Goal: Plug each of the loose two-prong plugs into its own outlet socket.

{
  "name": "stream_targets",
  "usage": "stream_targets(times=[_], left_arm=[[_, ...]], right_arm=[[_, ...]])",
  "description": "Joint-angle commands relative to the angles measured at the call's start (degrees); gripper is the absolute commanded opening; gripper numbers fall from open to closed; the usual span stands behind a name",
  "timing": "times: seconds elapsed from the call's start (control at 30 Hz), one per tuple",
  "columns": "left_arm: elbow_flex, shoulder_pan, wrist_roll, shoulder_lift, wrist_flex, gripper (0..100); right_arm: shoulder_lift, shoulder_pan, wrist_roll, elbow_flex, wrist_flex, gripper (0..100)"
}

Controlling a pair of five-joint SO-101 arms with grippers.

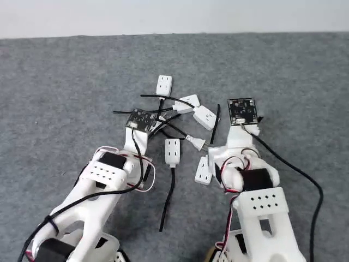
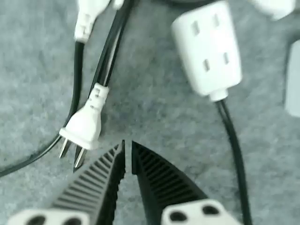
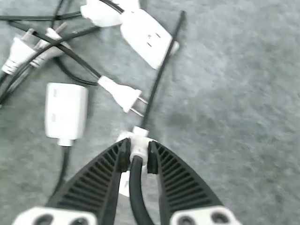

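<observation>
The left gripper [image 2: 127, 147] hangs low over the grey surface [image 1: 60, 82]. Its jaws are almost together, with only a thin gap, and nothing is between them. A white two-prong plug [image 2: 84, 126] lies on the surface just beside the tips, at 10 o'clock from them in the left wrist view. Its prongs are free, not in any socket.

The right gripper [image 3: 138, 152] is closed on a white neck piece [image 3: 138, 140] joined to a black cable. I cannot tell for sure to which body this piece belongs.

In the high view a second plug [image 1: 195, 142] lies near the middle of the surface with its prongs bare and pointing to 4 o'clock. A corded socket [image 1: 172, 152] lies flat at 8 o'clock from it, with its cable running to 6 o'clock. A low socket [image 1: 203, 170] lies at 5 o'clock, just beside the right arm. A side socket [image 1: 206, 117] is near at 1 o'clock, and a far socket [image 1: 164, 85] lies further at 11 o'clock, among crossing black cables.
</observation>
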Motion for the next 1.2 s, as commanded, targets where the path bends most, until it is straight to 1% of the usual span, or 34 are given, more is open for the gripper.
stream_targets(times=[0.0,0.1,0.37,0.57,0.77,0.87,1.0,1.17], left_arm=[[0.3,0.6,-1.0,-1.9,-3.1,1],[0.6,1.3,-1.0,-1.8,-3.3,1],[0.8,1.3,-1.0,-1.8,-3.3,1],[0.8,1.3,-1.1,-1.8,-3.3,1],[0.8,1.3,-1.1,-1.8,-3.3,1],[0.8,1.3,-1.1,-1.8,-3.3,1],[0.8,1.3,-1.1,-1.8,-3.4,1],[0.8,1.3,-1.1,-1.8,-3.4,1]], right_arm=[[0.0,-1.5,-2.1,2.3,-4.5,0.9],[0.0,-3.1,-1.9,5.1,-7.5,0.9],[0.0,-2.9,-1.8,5.5,-7.4,0.9],[0.0,-1.0,0.4,6.9,-6.8,0.8],[0.0,-0.7,2.3,7.7,-6.1,0.8],[0.0,-1.2,3.5,8.2,-6.1,0.9],[0.0,-2.9,3.4,8.3,-6.1,0.9],[-0.3,-3.4,3.6,8.2,-4.8,1.0]])
